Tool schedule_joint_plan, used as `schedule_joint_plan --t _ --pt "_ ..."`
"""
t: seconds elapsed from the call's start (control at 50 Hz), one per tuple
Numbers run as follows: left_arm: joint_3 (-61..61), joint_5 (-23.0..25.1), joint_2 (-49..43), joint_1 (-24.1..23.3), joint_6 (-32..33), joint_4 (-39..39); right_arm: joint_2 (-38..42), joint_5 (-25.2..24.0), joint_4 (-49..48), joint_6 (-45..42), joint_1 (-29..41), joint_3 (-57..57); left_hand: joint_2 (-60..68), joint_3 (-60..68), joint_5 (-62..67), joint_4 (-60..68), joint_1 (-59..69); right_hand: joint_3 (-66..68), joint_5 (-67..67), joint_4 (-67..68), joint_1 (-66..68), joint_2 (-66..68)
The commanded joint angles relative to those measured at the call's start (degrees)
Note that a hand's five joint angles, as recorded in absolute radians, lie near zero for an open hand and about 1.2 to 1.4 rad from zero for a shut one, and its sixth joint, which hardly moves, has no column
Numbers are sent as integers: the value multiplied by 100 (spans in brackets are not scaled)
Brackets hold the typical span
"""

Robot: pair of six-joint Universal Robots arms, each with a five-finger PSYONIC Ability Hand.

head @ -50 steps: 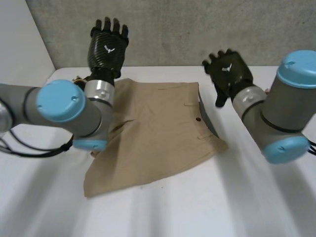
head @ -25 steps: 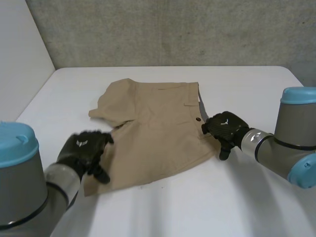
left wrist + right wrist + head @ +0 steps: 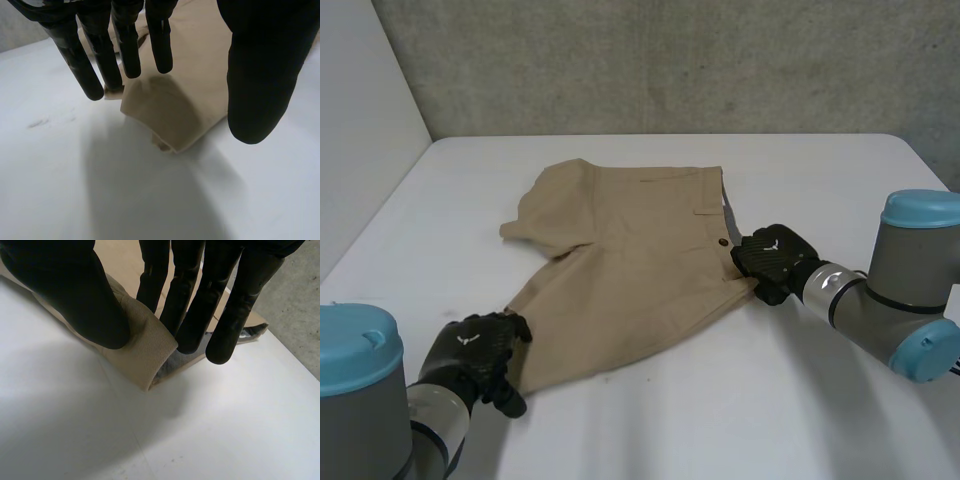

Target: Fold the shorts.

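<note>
The right hand (image 3: 775, 262) is pinching the shorts' (image 3: 630, 260) waistband corner between thumb and straight fingers; its wrist view is revealing grey lining (image 3: 169, 369) underneath. The left hand (image 3: 475, 355) is hovering open over the near leg corner. The shorts are lying at the table's (image 3: 740, 420) middle.

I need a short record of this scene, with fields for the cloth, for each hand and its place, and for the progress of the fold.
cloth: beige shorts, spread on the white table
left hand: open, fingers straight over the near leg-hem corner
right hand: pinches the near waistband corner between thumb and fingers
fold: not yet begun
</note>
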Motion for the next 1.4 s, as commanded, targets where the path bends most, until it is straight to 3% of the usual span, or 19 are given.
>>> schedule_joint_plan --t 0.02,0.14,0.22,0.24,0.26,0.38,0.52,0.68,0.76,0.78,0.88,1.0,1.1,1.22,1.24,1.32,1.4 --pt "171 -13 -419 0 6 469 -153 25 27 59 5 84 805 812 758 781 826 1277 1452 1196 2752 1258" --pt "391 -13 -833 0 94 487 -302 86 27 366 5 102 1241 1248 1194 1217 1262 1277 1452 1196 2752 1258" --pt "506 -13 -1018 0 191 575 -425 121 27 516 -12 102 3323 3329 3275 3299 3344 1277 1452 1196 2752 1258" --pt "541 -13 -1018 0 208 636 -443 147 36 534 -3 102 4661 4668 4614 4637 4682 1277 1452 1196 2752 1258" --pt "558 -13 -1009 8 217 662 -460 183 45 560 -3 111 5207 5214 5160 5183 5228 1277 1452 1196 2752 1258" --pt "611 -4 -807 9 507 663 -679 516 491 543 14 172 5362 5369 5314 5338 5383 1277 1452 1196 2752 1258" --pt "488 31 71 -53 1113 391 -1110 807 1493 289 -12 260 5362 5369 5314 5338 5383 1277 1452 1196 2752 1258" --pt "620 197 1389 -343 1465 -1708 -2296 886 2829 -1038 -293 813 5362 5369 5314 5338 5383 1277 1452 1196 2752 1258" --pt "769 724 1934 -571 1439 -2886 -3138 825 4013 -1977 -626 1331 5362 5369 5314 5338 5383 1277 1452 1196 2752 1258" --pt "796 1047 2109 -606 1422 -3314 -3271 781 4191 -2110 -697 1428 5362 5369 5314 5338 5383 1277 1452 1196 2752 1258" --pt "805 1823 2331 -510 1386 -4013 -3800 544 4694 -2673 -1066 1754 5362 5369 5314 5338 5383 1277 1452 1196 2752 1258" --pt "883 1912 2007 157 1474 -3180 -3792 26 4502 -2561 -1225 1641 5362 5369 5314 5338 5383 1277 1452 1196 2752 1258" --pt "1453 1859 691 430 1640 -1732 -2923 51 3536 -1656 -1085 1237 5362 5369 5314 5338 5383 1277 1452 1196 2752 1258" --pt "2569 1815 -813 430 2045 -727 -2035 814 2709 -864 -540 341 5362 5369 5314 5338 5383 1277 1452 1196 2752 1258" --pt "2780 1780 -1033 430 2089 -630 -1764 1129 2551 -742 -383 44 5362 5369 5314 5338 5383 1277 1452 1196 2752 1258" --pt "3940 1376 -2123 422 2239 -357 -1034 1702 1946 -583 -92 -651 5362 5369 5314 5338 5383 1277 1452 1196 2752 1258" --pt "5162 972 -3117 422 2379 -260 -480 1905 1164 -451 -4 -1118 5362 5369 5314 5338 5383 1277 1452 1196 2752 1258"
